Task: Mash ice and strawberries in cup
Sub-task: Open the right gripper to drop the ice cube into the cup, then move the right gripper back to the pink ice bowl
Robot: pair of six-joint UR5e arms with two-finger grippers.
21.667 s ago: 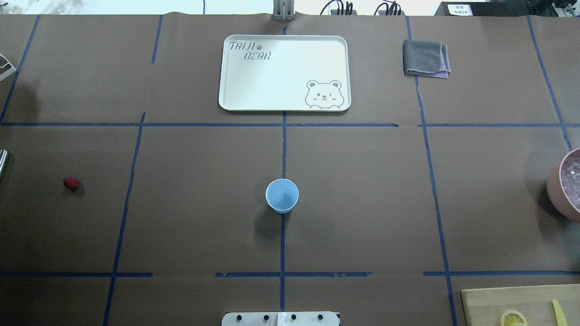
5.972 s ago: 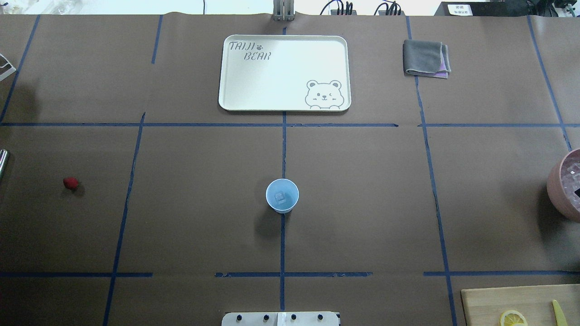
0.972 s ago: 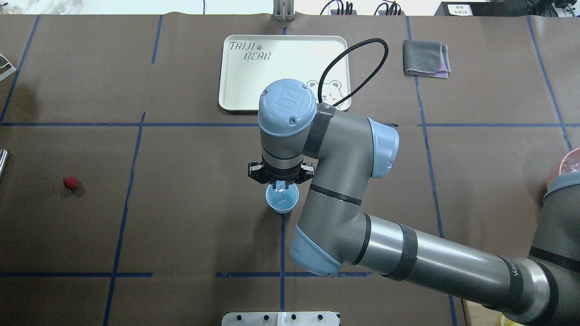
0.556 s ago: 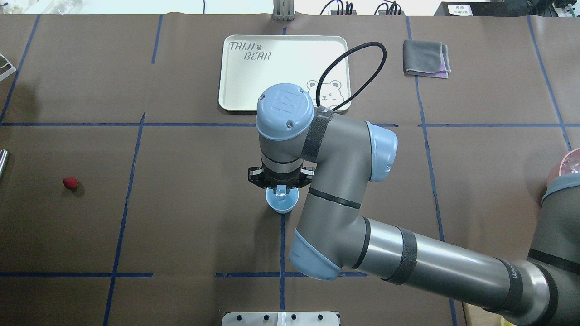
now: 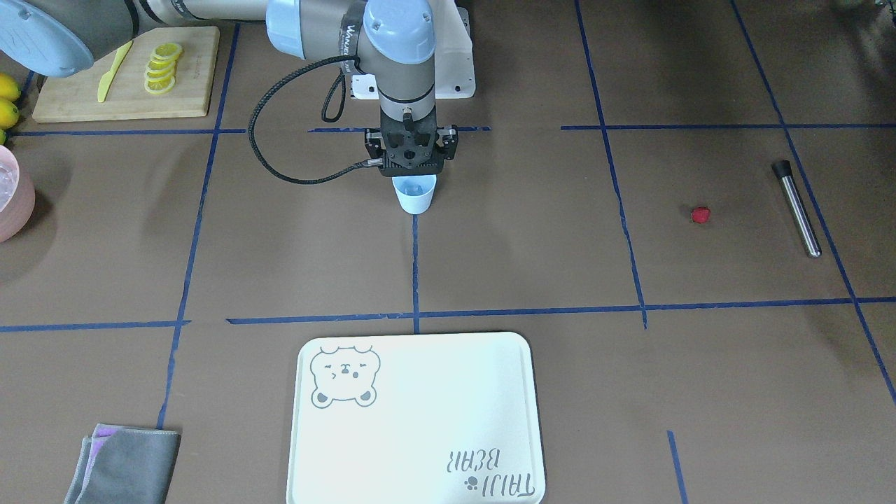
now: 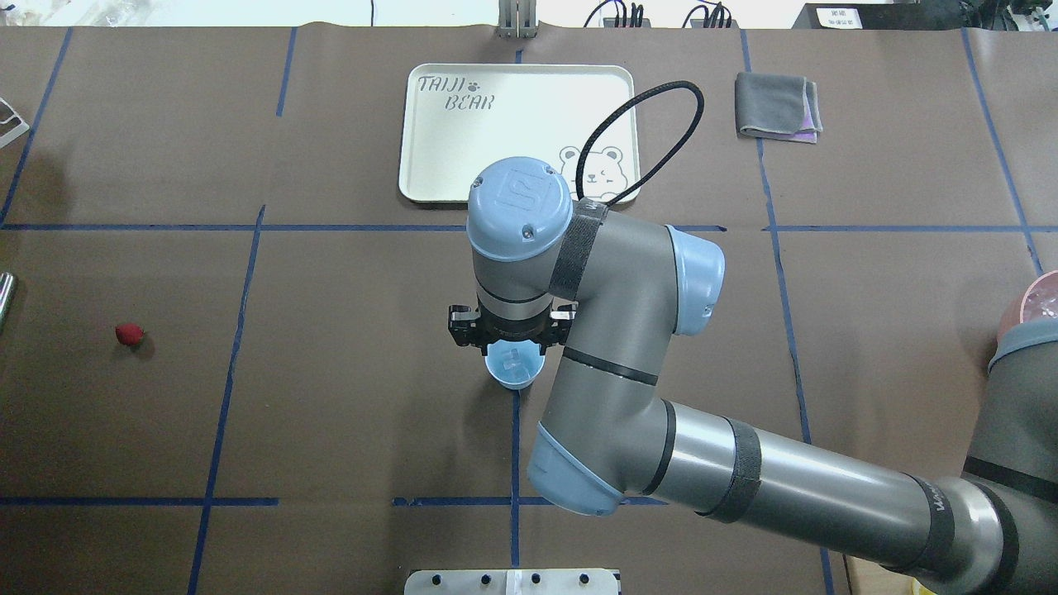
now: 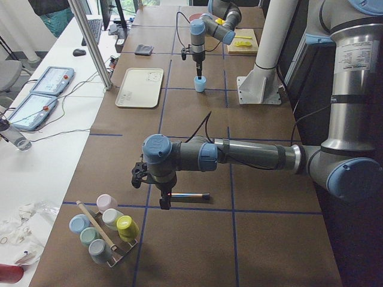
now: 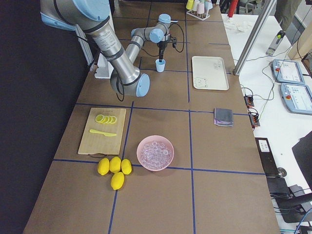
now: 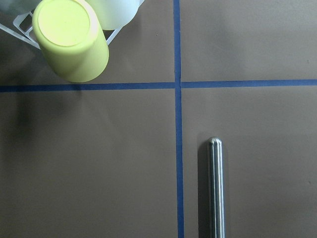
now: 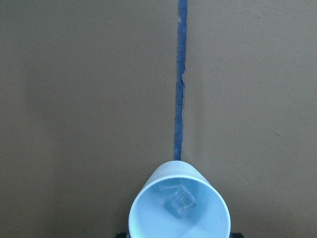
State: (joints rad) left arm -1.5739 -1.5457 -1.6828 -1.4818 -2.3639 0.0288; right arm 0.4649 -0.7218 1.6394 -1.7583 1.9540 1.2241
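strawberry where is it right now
The strawberry lies on the bare table on the robot's left, far left in the overhead view, near the metal rod and well away from the cup.

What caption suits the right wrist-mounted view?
Light-blue cup with ice inside, seen from above, on the brown table.

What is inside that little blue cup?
Clear ice lies in the cup; the strawberry is not in it. Overhead, the right gripper hides part of the mouth.
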